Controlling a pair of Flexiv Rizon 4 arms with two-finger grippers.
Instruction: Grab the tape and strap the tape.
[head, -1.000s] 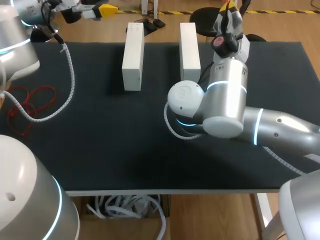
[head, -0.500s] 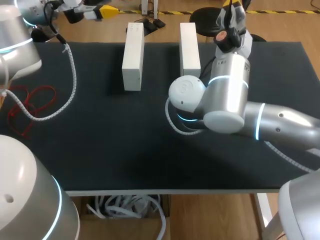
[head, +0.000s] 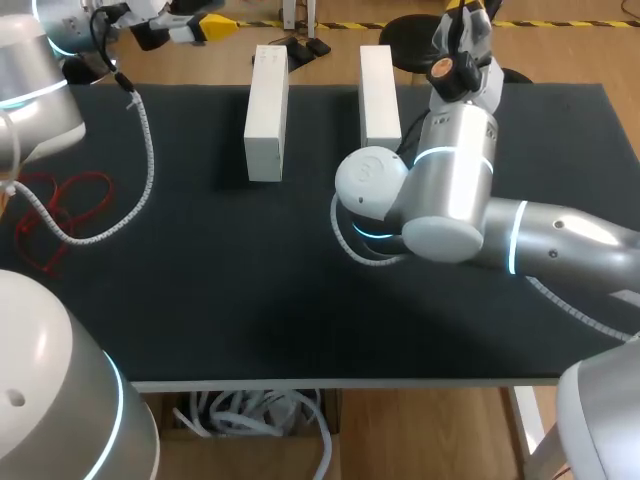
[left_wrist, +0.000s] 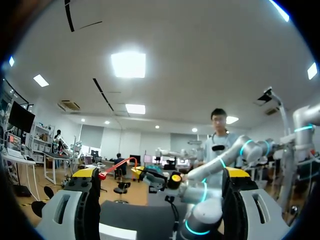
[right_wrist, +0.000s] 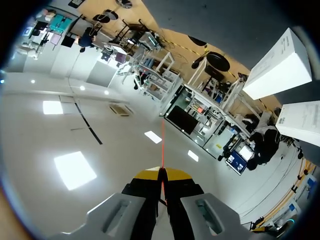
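Note:
A thin red tape (right_wrist: 162, 150) runs straight out from between the closed fingers of my right gripper (right_wrist: 161, 176), which is shut on it. In the head view that gripper (head: 466, 14) points up and away past the table's far edge, right of the white boxes. The left wrist view shows the same red tape (left_wrist: 119, 163) arching out from my right arm, ending in a small red tip. My left gripper (left_wrist: 161, 174) is open and holds nothing. It hangs beyond the far left corner (head: 198, 22), facing the right arm.
Two white oblong boxes (head: 266, 110) (head: 379, 95) stand side by side at the back of the black table (head: 200, 300). Loops of red cord (head: 60, 205) lie at the table's left edge, beside the left arm's white cable (head: 140, 170).
My right arm's wrist has barely moved, keeping its gripper past the far edge. The left gripper stayed in place. Both grippers kept their states.

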